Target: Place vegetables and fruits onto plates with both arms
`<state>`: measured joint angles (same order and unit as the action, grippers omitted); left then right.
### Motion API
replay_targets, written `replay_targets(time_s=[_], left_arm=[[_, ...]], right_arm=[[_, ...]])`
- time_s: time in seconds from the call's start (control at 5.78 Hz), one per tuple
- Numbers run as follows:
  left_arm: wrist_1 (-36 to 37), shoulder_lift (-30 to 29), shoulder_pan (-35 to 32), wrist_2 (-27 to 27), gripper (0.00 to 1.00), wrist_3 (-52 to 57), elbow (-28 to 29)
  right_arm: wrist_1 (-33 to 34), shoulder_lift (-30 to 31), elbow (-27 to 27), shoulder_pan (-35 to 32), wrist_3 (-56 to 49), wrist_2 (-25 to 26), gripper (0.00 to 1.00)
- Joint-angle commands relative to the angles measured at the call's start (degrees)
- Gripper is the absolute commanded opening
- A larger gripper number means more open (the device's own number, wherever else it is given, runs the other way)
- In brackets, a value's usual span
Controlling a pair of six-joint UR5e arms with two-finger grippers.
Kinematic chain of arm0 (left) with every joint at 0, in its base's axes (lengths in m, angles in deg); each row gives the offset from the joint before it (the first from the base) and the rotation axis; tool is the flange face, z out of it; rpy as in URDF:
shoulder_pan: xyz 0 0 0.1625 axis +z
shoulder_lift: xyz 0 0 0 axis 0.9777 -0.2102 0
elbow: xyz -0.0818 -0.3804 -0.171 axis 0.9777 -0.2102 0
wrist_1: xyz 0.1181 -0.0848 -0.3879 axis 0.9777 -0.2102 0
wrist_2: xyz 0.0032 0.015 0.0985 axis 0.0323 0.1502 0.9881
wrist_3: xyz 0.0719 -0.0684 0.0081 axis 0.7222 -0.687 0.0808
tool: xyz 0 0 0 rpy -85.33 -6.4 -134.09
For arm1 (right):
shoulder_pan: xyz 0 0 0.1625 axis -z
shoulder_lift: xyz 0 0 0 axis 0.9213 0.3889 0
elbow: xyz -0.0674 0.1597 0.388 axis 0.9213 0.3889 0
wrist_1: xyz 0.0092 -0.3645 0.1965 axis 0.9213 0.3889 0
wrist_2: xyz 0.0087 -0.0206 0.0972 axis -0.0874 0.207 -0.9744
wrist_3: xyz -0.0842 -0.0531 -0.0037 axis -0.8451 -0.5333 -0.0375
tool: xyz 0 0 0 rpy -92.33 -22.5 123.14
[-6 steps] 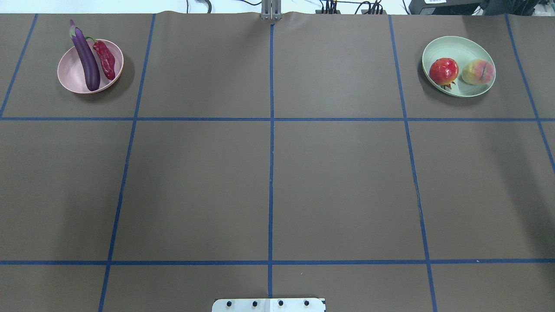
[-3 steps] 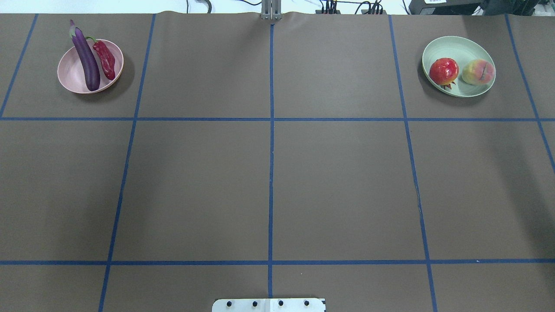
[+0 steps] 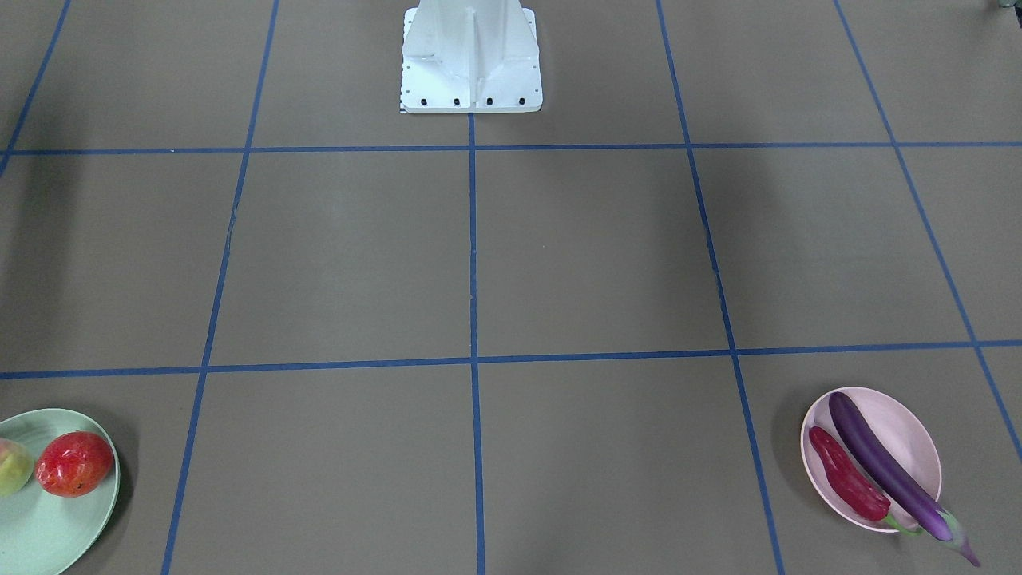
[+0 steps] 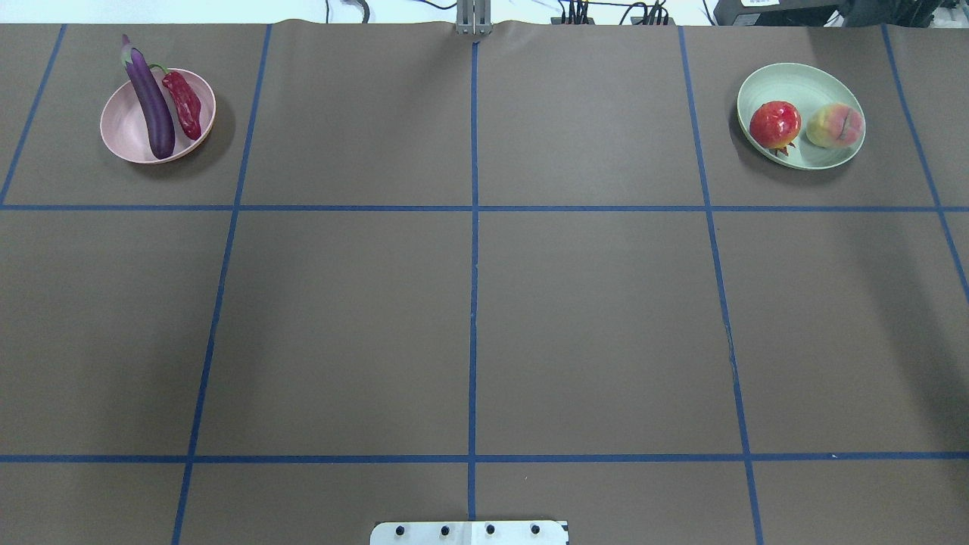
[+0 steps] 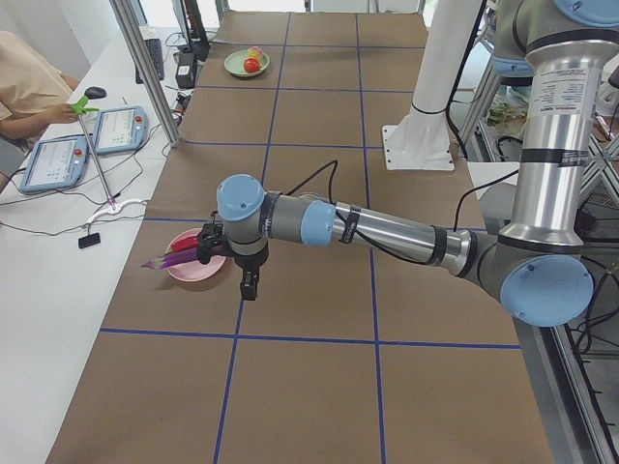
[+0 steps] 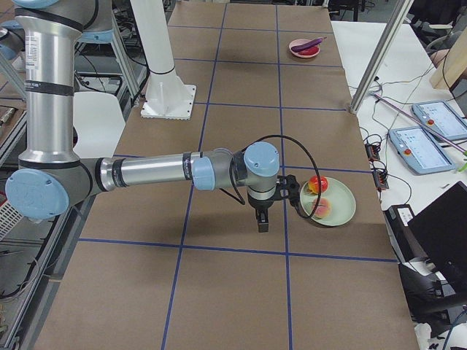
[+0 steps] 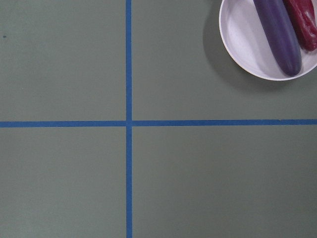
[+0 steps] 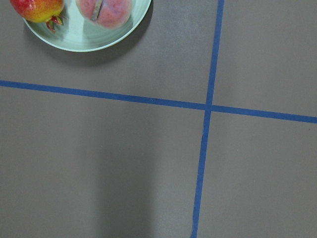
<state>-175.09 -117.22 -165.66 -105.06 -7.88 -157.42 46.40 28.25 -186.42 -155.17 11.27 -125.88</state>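
Overhead exterior view: nearest the robot sits the white base plate [image 4: 469,532], and beyond it the brown table [image 4: 341,325] is crossed by blue tape lines [image 4: 473,303]. At the far left corner the pink plate [image 4: 121,136] holds both vegetables. The eggplant [image 4: 151,106] lies lengthwise with its cap poking out over the far rim, and the chili pepper [image 4: 184,102] lies just beside it on the right. At the far right corner the mint green plate [image 4: 814,79] holds both fruits side by side, the red-orange fruit [image 4: 774,125] on the left and the peach [image 4: 835,126] on the right.

In the exterior left view the left arm [image 5: 387,230] stretches high above the table. The left gripper [image 5: 250,283] points down near the pink plate, apart from it. In the exterior right view the right arm [image 6: 153,171] does likewise, and the right gripper [image 6: 263,219] hangs near the mint green plate. I cannot tell how the jaws of either gripper stand, since the side views are too small and the wrist views show only table and plates.
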Motion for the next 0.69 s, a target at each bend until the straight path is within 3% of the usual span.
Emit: replay_targets(time_s=[0.0,0.52], left_arm=[[0.15,-0.47,-0.18,2.66,1.00,0.53,0.79],[0.76,1.55,-0.10,3.39,1.00,4.75,2.20]], right_arm=[[0.10,-1.18,0.11,-0.01,0.02,0.23,1.00],[0.11,-1.63,0.81,-0.01,0.11,-1.09,1.00]])
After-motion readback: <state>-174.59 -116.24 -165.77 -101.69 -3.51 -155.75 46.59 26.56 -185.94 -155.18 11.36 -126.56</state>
